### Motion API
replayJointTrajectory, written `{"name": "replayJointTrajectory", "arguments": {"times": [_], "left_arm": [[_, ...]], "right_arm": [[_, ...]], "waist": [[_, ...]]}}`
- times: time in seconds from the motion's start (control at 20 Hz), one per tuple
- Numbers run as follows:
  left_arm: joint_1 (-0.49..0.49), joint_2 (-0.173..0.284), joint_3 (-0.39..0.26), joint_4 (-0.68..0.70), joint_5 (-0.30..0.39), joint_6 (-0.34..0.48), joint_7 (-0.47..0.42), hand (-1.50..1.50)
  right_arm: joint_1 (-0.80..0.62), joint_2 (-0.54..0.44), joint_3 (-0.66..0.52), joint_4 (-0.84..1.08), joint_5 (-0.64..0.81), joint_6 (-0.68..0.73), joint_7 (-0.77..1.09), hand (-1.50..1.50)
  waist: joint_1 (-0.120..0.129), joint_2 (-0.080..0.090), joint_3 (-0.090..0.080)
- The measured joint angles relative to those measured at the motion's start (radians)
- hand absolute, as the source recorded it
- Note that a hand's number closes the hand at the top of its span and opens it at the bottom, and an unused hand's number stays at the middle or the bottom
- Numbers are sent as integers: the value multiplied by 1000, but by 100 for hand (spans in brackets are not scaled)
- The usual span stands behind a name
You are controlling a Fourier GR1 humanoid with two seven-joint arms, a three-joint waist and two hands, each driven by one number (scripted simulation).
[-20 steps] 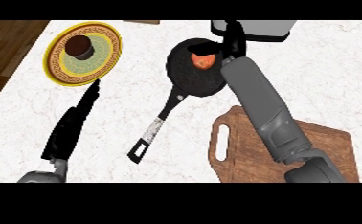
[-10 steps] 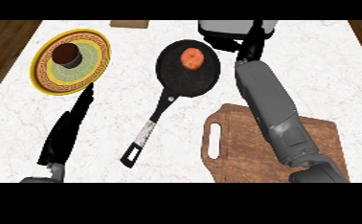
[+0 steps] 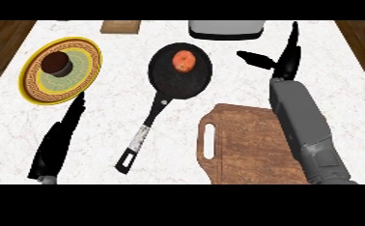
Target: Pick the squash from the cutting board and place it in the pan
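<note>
White marble counter (image 3: 107, 123): carries everything in view; wooden floor shows at the far corners
Cutting board (image 3: 246, 148): brown wood, nearest the robot on its right, handle slot facing left; no squash on it; the right forearm crosses above its right side
Pan (image 3: 179, 73): black, round, in the middle of the counter; handle runs down and left toward the robot; just beyond the board's far left corner
Plate (image 3: 61, 70): yellow-rimmed, far left, well apart from the pan; a dark brown cup-like thing (image 3: 55, 64) sits on it
Grey appliance (image 3: 226, 28): at the far edge, beyond the pan; a small wooden block (image 3: 119, 26) lies to its left
Right hand (image 3: 281, 58): spread, fingers straight, thumb pointing left, holding nothing; to the right of the pan and apart from it; the nearer hand to the squash
Left hand (image 3: 61, 135): fingers straight, resting low at the left, below the plate; holds nothing
Squash (image 3: 185, 61): orange, lying inside the pan toward its far side; long axis roughly front to back; left of the right hand; by judgement the placing is done and nothing blocks the hand's way back
</note>
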Motion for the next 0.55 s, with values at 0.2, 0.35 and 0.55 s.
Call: {"name": "replayJointTrajectory", "arguments": {"times": [0.2, 0.35, 0.55], "left_arm": [[-22, 6, 31, 9, 9, -12, 14, 0], [-7, 5, 42, 10, 7, -20, 2, 0], [-6, -15, 41, 12, -12, -18, 3, 0]], "right_arm": [[122, -61, 21, -114, -13, 87, 20, -150], [229, -97, 47, -246, -21, 149, 56, -150], [355, -147, 56, -402, -48, 227, 96, -150]], "waist": [[-14, -5, -1], [-20, -7, -1], [-18, -6, -1]]}}
